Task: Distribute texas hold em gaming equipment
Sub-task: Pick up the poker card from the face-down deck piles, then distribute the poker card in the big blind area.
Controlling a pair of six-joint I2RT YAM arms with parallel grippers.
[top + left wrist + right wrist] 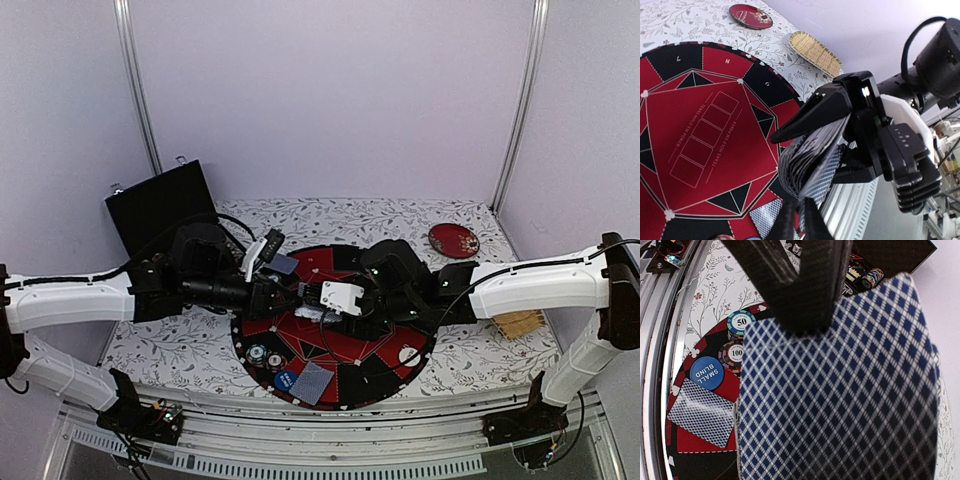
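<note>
My right gripper [318, 300] is over the middle of the round red-and-black poker mat [345, 350], shut on a fanned deck of playing cards [805, 150]. The deck's blue-diamond back [840, 390] fills the right wrist view and hides part of those jaws. My left gripper [800, 202] meets the deck from the left, its fingers pinched on the edge of one card; its dark fingers [805, 285] show above the deck. On the mat's near edge lie one card [311, 382], a blue small-blind button [705, 373] and two striped chips [741, 322]. A white button [409, 354] lies at the right.
An open black case [160, 205] stands at the back left, with chip stacks [872, 276] inside. A dark red plate [453, 240] sits at the back right and a straw-coloured mat [518, 324] at the right edge. Another card [283, 263] lies on the mat's far side.
</note>
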